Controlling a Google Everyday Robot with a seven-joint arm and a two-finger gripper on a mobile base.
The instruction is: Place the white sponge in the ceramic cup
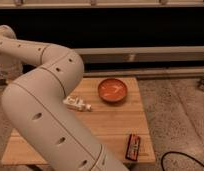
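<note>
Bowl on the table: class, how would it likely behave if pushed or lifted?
The bowl looks rigid with a shiny inside, so it is probably stiff, perhaps slippery and breakable. It sits wide and low on the table, so it would likely slide rather than tip. The claw is not in view; only the arm shows.

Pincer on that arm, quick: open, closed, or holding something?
Pincer: not in view, below the bottom edge where the arm runs out; part open; holding cannot be told.
</note>
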